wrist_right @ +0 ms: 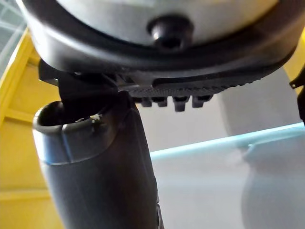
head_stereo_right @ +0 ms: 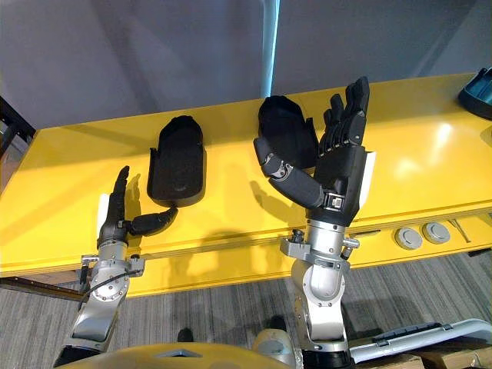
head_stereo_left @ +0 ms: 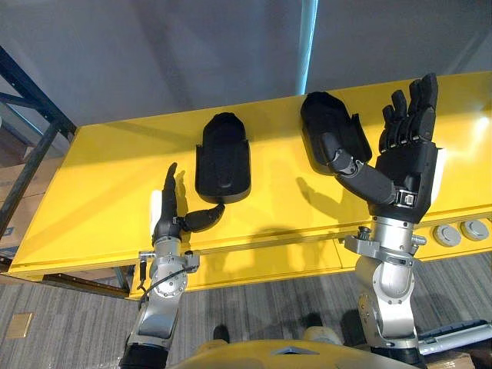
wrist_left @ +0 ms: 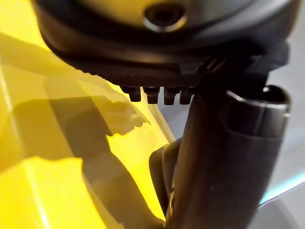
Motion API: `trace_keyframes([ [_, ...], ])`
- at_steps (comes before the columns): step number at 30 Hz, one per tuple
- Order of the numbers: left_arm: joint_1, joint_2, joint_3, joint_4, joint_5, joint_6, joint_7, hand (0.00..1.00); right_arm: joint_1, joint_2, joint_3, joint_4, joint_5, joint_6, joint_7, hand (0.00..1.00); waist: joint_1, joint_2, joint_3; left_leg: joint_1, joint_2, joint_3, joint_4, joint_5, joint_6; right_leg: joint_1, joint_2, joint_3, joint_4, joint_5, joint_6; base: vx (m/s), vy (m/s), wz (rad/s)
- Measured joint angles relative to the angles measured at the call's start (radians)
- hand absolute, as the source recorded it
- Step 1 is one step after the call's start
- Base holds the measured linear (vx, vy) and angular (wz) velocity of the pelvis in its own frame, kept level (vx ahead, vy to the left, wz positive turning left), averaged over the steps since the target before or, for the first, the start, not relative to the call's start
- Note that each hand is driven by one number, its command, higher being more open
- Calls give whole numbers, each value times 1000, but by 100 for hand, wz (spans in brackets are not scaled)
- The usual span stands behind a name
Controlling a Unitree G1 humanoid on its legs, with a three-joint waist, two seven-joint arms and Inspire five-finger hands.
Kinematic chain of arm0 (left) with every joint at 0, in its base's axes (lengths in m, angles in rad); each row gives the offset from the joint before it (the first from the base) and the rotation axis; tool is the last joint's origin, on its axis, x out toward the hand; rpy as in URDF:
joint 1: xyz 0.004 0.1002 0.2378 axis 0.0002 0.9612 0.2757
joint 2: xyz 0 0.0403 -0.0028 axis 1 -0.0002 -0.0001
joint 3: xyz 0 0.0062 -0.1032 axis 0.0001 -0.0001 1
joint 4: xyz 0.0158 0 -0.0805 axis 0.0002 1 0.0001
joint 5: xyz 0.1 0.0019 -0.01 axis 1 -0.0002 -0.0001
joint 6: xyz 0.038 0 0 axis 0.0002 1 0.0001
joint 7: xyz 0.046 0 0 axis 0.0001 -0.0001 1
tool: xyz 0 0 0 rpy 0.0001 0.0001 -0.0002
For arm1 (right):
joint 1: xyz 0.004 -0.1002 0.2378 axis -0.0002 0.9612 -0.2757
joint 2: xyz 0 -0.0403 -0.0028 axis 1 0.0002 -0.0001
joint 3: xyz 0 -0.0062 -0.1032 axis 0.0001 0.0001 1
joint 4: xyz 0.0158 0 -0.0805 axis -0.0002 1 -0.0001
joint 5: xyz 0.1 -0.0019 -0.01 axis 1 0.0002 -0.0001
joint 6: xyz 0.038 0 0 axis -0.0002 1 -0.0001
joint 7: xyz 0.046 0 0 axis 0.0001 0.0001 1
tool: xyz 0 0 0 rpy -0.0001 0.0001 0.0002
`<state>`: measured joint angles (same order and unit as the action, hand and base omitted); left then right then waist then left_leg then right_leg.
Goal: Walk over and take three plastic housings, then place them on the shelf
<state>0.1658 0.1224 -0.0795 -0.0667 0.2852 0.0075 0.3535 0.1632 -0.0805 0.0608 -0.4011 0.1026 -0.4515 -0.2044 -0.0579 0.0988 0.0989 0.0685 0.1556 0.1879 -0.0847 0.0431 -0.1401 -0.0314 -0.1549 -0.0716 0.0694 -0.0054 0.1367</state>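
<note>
Two plastic housings (head_stereo_left: 223,157) (head_stereo_left: 332,131), long axes away from robot; rounded ends far | left hand (head_stereo_left: 167,217), right hand (head_stereo_left: 403,165): fingers straight, empty

I see two black plastic housings lying flat on the yellow surface (head_stereo_left: 92,192). Both are long shells with a rounded far end and a shallow hollow facing up. The first housing (head_stereo_left: 223,157) lies at centre frame, its length running up the picture. The second housing (head_stereo_left: 321,115) lies right of it in the upper centre, angled slightly. Its near end is hidden behind the right robot hand (head_stereo_left: 403,165). The two are near each other, not touching.
</note>
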Motion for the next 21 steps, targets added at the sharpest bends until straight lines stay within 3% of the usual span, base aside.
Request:
trace_keyframes([
  [21, -56, -3, 0, 63, -2, 9, 22, 100, 0, 0, 28, -6, 3, 5, 20, 100, 0, -1, -12, 3, 1, 7, -3, 0, 0, 0, 1, 7, -1, 4, 2, 0, 0, 0],
])
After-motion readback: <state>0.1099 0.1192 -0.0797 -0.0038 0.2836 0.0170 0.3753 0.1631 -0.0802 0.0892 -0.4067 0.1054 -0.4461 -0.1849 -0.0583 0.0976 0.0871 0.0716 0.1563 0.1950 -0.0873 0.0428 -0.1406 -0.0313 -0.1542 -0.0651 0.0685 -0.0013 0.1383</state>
